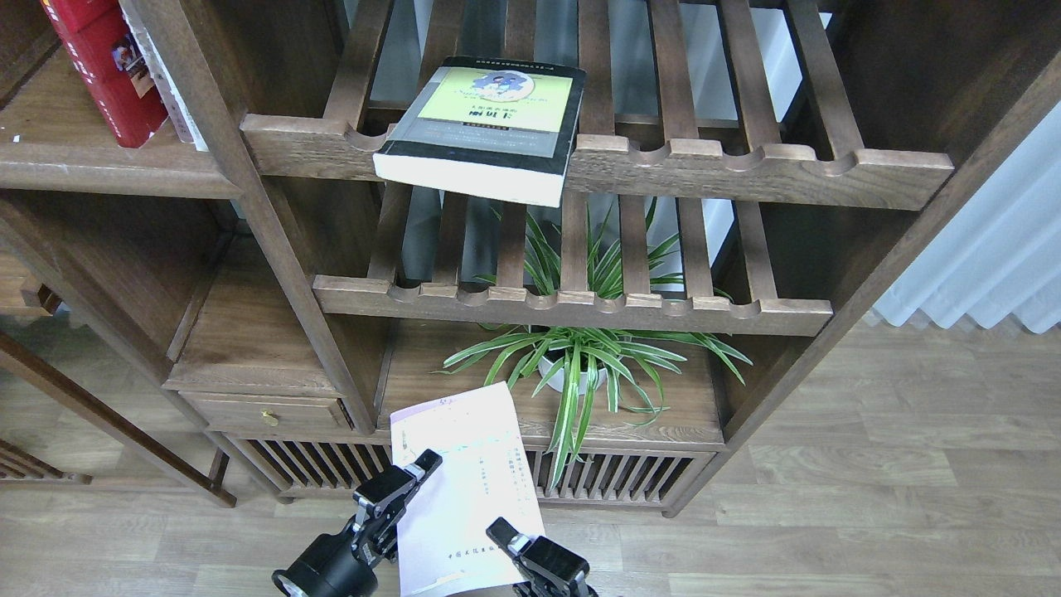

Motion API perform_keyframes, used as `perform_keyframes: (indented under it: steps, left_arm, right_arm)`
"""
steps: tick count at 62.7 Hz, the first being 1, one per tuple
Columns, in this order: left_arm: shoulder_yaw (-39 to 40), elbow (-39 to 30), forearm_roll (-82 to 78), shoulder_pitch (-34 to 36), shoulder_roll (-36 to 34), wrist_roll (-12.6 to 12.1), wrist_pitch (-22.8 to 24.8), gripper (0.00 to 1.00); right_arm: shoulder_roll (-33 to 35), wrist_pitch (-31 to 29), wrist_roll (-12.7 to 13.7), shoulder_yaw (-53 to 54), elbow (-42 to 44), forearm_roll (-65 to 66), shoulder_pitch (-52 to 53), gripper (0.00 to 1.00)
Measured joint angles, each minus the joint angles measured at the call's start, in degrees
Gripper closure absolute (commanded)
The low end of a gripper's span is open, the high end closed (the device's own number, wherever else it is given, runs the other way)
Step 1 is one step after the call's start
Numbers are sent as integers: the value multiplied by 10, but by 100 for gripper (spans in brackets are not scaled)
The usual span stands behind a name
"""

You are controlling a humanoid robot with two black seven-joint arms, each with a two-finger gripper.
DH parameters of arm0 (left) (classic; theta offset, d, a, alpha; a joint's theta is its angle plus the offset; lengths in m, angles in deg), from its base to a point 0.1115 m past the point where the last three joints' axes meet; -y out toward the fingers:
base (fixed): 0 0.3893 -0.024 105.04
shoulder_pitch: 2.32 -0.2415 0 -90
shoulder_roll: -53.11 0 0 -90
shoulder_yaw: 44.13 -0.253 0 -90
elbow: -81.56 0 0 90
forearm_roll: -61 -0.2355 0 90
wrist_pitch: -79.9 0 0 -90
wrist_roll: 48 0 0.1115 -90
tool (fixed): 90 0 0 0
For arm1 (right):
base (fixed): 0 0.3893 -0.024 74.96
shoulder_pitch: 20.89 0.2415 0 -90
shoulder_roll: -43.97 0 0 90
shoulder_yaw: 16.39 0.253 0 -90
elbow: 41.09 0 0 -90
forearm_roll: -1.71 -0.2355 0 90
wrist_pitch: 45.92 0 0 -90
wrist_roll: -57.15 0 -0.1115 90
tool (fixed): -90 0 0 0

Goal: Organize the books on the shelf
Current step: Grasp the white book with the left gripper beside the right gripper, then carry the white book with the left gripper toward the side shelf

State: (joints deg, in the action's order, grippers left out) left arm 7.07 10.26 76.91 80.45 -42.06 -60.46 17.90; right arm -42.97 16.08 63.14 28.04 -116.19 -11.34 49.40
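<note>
White book: low centre of the head view, held up in front of the bookcase, cover facing the camera, tilted; left tool touches its left edge with fingers apart, right tool meets its lower right edge; whether either tool truly pinches the cover or only presses against it, I cannot tell. Red book: upright on the shelf at upper left, a pale spine just beside it. Yellow-green book: flat on the upper slatted rack, front corner overhanging the scalloped rail. Plant: on a lower board, between the held book and the racks. Risks, judged: a thin paperback braced by its edges may bow or slide out between the tools during the lift toward the shelf; the path up and left passes the bookcase upright, where a corner could catch; the overhanging book may tip off if the rack is knocked; plant leaves lie near the start of the lift
</note>
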Motion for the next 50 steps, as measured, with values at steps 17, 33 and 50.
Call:
perform_keyframes:
  steps: [17, 33, 50]
  left_arm:
    - [-11, -2, 0, -1, -20, -7, 0, 93]
    - [-17, -3, -2, -1, -46, -8, 0, 93]
    - [-19, -4, -2, -1, -75, -8, 1, 93]
  right_arm:
    - [-3, 0, 0, 1, 15, -3, 17, 85]
    - [-4, 0, 0, 1, 28, -4, 26, 85]
    - [-4, 0, 0, 1, 36, -5, 34, 85]
